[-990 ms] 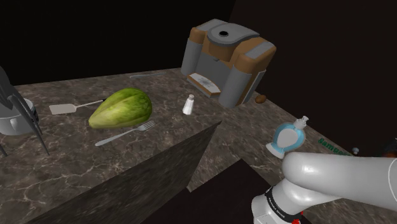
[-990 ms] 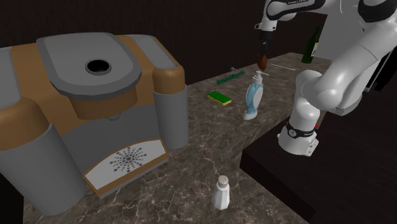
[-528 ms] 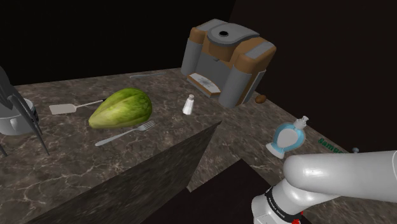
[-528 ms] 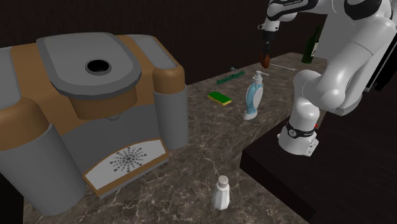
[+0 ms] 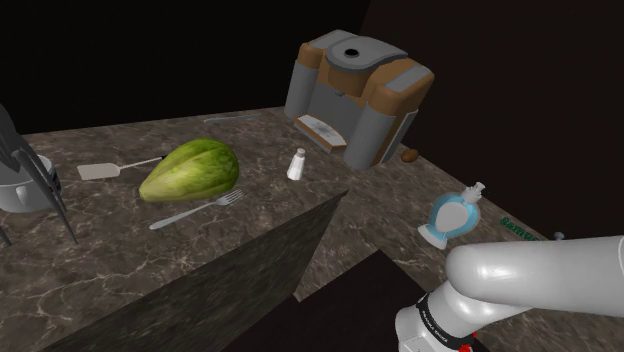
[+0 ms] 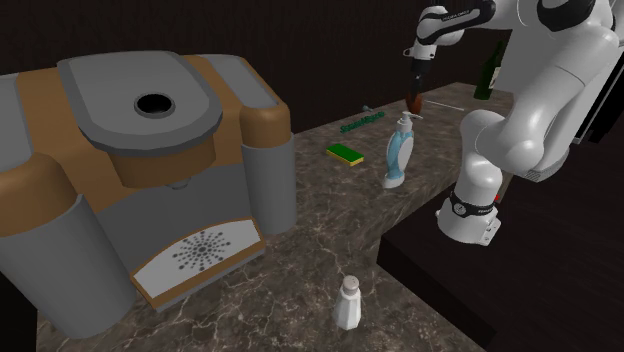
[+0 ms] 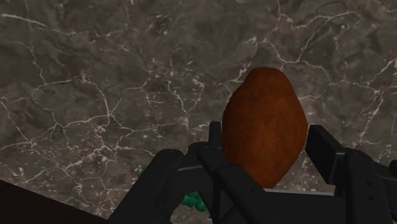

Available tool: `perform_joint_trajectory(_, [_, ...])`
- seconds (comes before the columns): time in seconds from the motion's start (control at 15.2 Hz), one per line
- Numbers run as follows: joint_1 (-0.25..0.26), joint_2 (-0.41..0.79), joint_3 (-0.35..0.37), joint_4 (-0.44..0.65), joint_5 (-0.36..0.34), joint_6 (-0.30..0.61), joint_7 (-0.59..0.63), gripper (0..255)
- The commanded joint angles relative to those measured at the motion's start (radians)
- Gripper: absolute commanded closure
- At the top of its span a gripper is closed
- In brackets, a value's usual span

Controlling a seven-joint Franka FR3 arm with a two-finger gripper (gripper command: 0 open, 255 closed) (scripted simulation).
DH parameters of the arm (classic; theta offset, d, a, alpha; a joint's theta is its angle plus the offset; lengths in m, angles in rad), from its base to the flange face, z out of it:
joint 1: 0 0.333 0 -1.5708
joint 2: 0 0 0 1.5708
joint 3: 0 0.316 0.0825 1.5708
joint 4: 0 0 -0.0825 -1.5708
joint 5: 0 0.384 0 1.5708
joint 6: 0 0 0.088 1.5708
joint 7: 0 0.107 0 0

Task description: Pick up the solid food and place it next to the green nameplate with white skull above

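A brown egg-shaped piece of food (image 7: 264, 118) sits clasped between my gripper's (image 7: 264, 149) two black fingers, above the dark marbled counter (image 7: 95, 95). In the second exterior view the gripper (image 6: 412, 90) hangs point-down with the brown food (image 6: 411, 102) at its tip, just above the pump bottle (image 6: 397, 152). The green nameplate (image 6: 362, 122) lies flat on the counter a little beyond, towards that view's left. A strip of the nameplate (image 5: 520, 227) peeks out over my arm in the shoulder view.
A green sponge (image 6: 346, 152) lies near the nameplate, and a dark bottle (image 6: 489, 70) stands behind. The coffee machine (image 5: 355, 92), a salt shaker (image 5: 296, 164), a green melon-like fruit (image 5: 190, 170), a fork (image 5: 198, 210) and a spatula (image 5: 105, 170) occupy the counter. A small brown lump (image 5: 410, 155) rests beside the machine.
The gripper has dipped slightly with the brown food still held, and the forearm has shifted a little. Nothing on the counter moved.
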Motion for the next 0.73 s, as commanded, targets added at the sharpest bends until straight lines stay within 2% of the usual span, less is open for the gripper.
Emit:
perform_joint_trajectory(0.0, [0.003, -0.001, -0.017, -0.025, -0.008, 0.029, 0.001, 255])
perform_joint_trajectory(0.66, [0.078, 0.009, -0.142, -0.102, -0.04, 0.156, 0.008, 255])
